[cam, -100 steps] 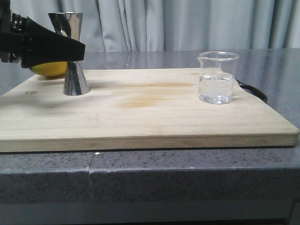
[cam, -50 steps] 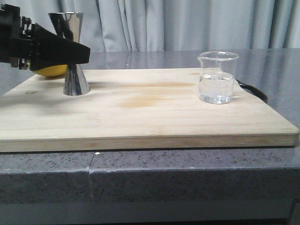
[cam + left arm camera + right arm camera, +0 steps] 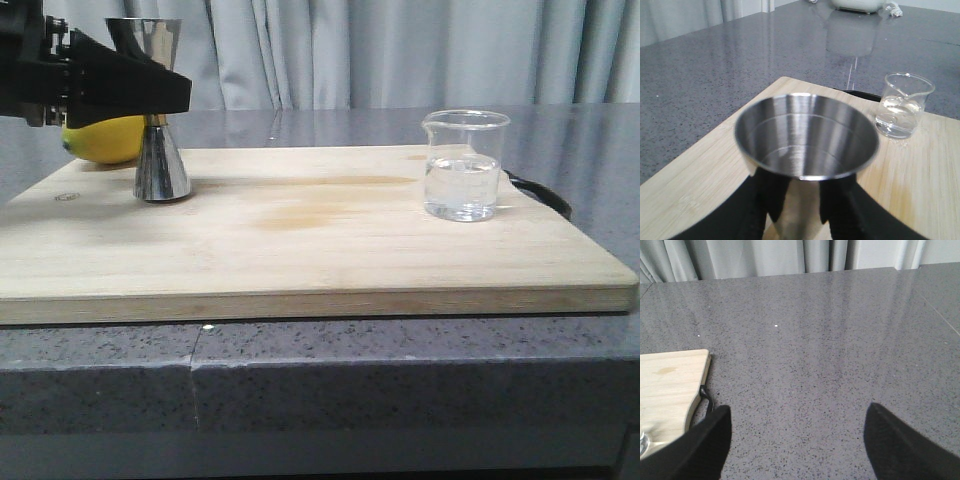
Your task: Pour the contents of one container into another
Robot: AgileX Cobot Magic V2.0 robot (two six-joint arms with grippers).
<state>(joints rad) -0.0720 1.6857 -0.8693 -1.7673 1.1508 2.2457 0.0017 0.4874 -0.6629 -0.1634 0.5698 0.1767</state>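
Observation:
The steel hourglass jigger (image 3: pixel 162 170) stands at the back left of the wooden board (image 3: pixel 320 250). My left gripper (image 3: pixel 168 95) comes in from the left and is shut on its waist. In the left wrist view the black fingers (image 3: pixel 767 200) press both sides of the jigger (image 3: pixel 805 135) just under its empty upper cup, with the gripper (image 3: pixel 802 216) centred on the waist. The glass beaker (image 3: pixel 461 170) with clear liquid stands at the board's right, also seen as the beaker (image 3: pixel 902 107) beyond the jigger. My right gripper (image 3: pixel 797 440) is open over bare grey counter, off the board's right end.
A yellow lemon (image 3: pixel 105 140) lies behind the jigger at the board's back left corner. A black loop (image 3: pixel 542 195) sticks out at the board's right edge. Grey stone counter (image 3: pixel 400 350) surrounds the board, and curtains hang behind.
My left gripper has closed on the jigger's waist and risen a little with it. The jigger's top now sits slightly higher in the front view. The beaker has not moved.

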